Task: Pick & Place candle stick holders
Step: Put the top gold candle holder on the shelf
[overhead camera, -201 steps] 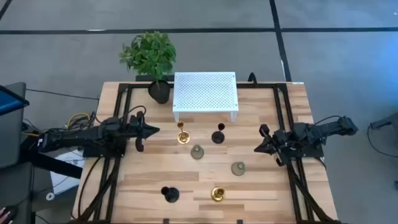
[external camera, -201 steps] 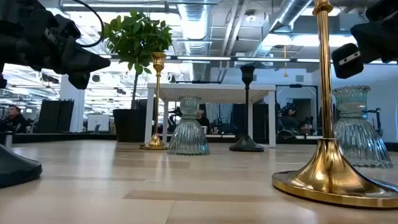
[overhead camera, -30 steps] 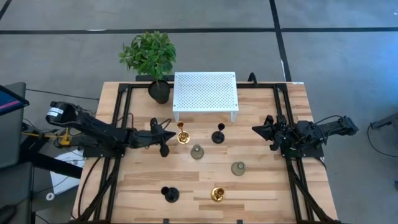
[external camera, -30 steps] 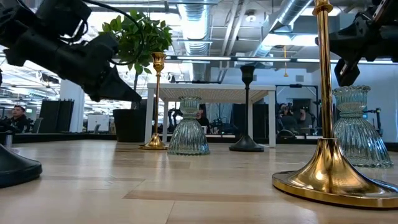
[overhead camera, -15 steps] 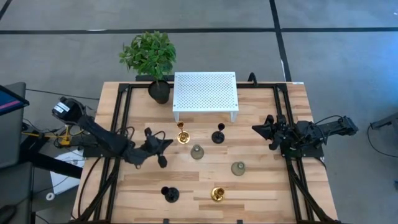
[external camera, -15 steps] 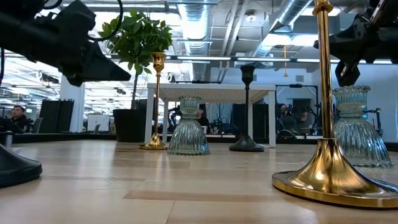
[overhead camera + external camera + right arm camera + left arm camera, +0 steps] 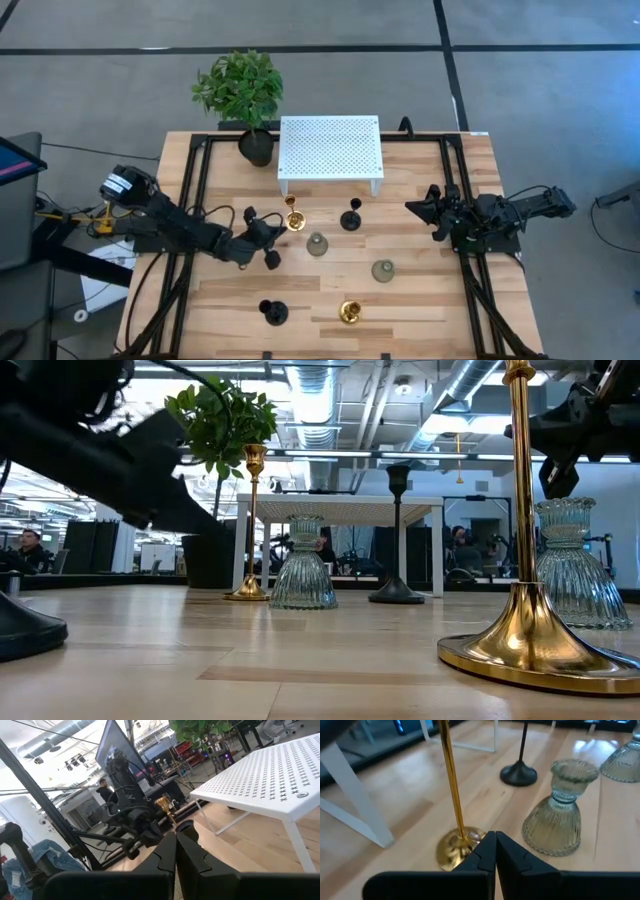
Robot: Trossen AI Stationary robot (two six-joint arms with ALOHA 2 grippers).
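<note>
Setting: wooden slatted table point(image 7: 420, 290) seen from above, with a white perforated stand point(image 7: 330, 148) at the far edge and a potted plant point(image 7: 243, 95) at its far left corner.
Change: over the last second the left gripper point(image 7: 270, 240) has swung from level with the far gold holder point(image 7: 293, 218) toward the near side, and now sits low, just left of that holder; its fingers have stayed pressed together, holding nothing.
Right arm: right gripper point(image 7: 418, 209) waits at the right edge, unmoved, fingers pressed together and empty.
Meaning: judged as an approach only; no holder is lifted yet, and the fingers must spread before any grasp.
Holders, position: all six stand upright on the wood, none on the white stand. Far row: gold, then black holder point(image 7: 351, 218). Middle: two squat grey-green glass holders point(image 7: 317, 244) point(image 7: 383, 270). Near row: black point(image 7: 274, 312) and gold point(image 7: 350, 312).
Holders, look: left wrist view shows a slim shiny gold stem point(image 7: 451, 780) on a round base, beside a ribbed, bell-shaped glass holder point(image 7: 555, 810).
</note>
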